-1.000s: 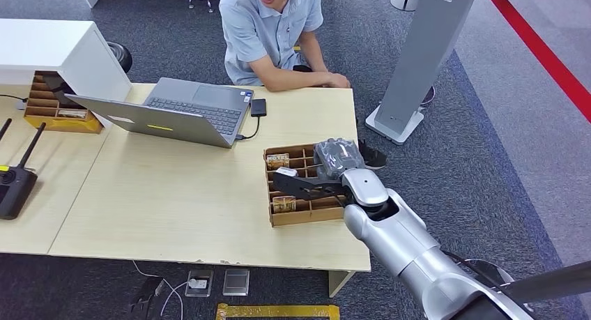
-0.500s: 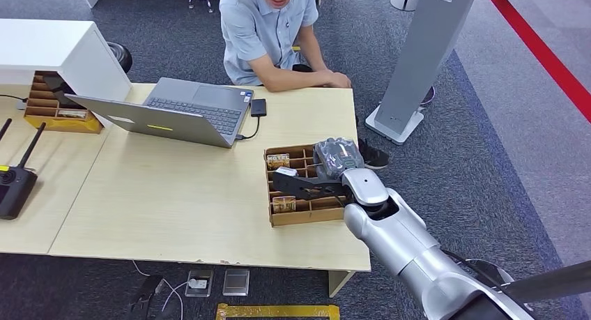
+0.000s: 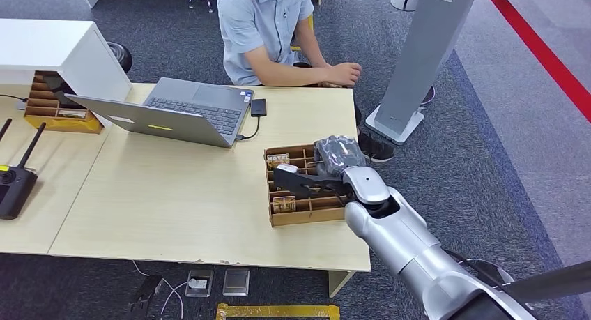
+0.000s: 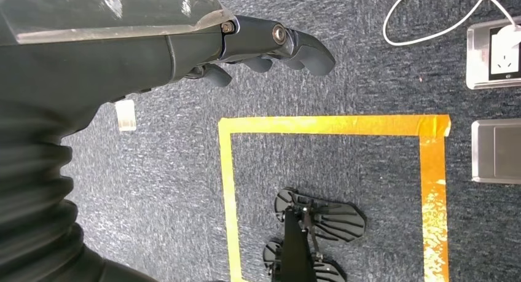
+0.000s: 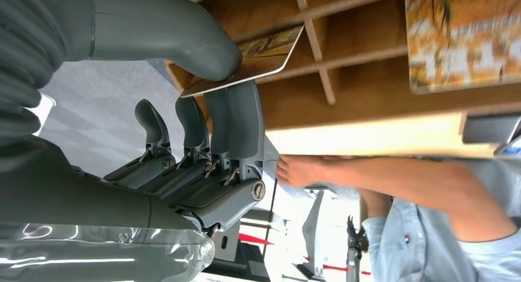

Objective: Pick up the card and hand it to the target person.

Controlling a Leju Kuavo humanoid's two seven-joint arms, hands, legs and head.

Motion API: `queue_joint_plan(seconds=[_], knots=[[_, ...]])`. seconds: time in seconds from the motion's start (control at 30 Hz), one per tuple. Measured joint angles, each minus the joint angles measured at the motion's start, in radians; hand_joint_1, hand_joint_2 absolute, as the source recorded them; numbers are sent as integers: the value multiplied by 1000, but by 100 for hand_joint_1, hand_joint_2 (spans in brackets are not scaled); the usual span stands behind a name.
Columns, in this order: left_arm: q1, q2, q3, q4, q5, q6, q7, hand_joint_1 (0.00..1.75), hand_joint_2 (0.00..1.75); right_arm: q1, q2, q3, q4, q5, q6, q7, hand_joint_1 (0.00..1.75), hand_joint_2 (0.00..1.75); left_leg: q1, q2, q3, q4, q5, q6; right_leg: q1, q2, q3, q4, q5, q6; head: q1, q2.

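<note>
My right hand [image 3: 310,181] hovers over a wooden divided tray [image 3: 306,219] at the table's right end. Its thumb and a finger pinch a thin card [image 5: 247,56] with a brown printed face, which appears as a pale edge [image 3: 286,168] in the head view. More printed cards [image 3: 278,160] stand in the tray's compartments, one of them close by [image 5: 461,42]. The person [image 3: 268,27] sits across the table with a hand [image 3: 345,74] raised just above its far edge. My left hand [image 4: 264,42] hangs over the carpet, holding nothing, fingers loosely extended.
An open laptop [image 3: 181,111] and a small black device [image 3: 258,107] lie on the table's far side. A white cabinet [image 3: 49,48], a second wooden organiser [image 3: 59,114] and a black antenna unit [image 3: 14,184] are at the left. A grey pillar stand [image 3: 418,55] rises at the right.
The person's hand has lifted off the table and moved slightly right. My right hand has shifted a little right, still pinching the card.
</note>
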Motion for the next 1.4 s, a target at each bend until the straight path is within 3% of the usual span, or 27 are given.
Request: queue_joint_plan(seconds=[0.43, 0.7, 0.8, 1.03, 1.23, 1.4], knots=[[30, 10, 3, 0, 22, 4, -25, 0, 175, -35, -101, -114, -326, -131, 144, 127, 133, 175, 0, 0, 0, 0, 0, 0, 0, 0, 0, 0, 0, 0, 0, 0], [42, 11, 3, 0, 24, 2, -40, 0, 175, -27, -141, -164, -533, -160, 181, 112, 133, 175, 0, 0, 0, 0, 0, 0, 0, 0, 0, 0, 0, 0, 0, 0], [40, 11, 3, 0, 21, 1, -40, 0, 175, -18, -140, -167, -556, -134, 116, 50, 133, 175, 0, 0, 0, 0, 0, 0, 0, 0, 0, 0, 0, 0, 0, 0], [23, 5, 2, 0, 1, -6, -34, 0, 175, -9, -115, -189, -492, -79, -154, -147, 133, 175, 0, 0, 0, 0, 0, 0, 0, 0, 0, 0, 0, 0, 0, 0], [9, 1, 2, 0, -4, -7, -30, 0, 175, 5, -82, -200, -383, -88, -267, -235, 133, 175, 0, 0, 0, 0, 0, 0, 0, 0, 0, 0, 0, 0, 0, 0], [7, -1, 2, 0, -4, -7, -29, 0, 175, 13, -56, -208, -316, -94, -295, -253, 133, 175, 0, 0, -1, 0, 0, 0, 0, 0, -1, 0, 0, 0, 0, 0]])
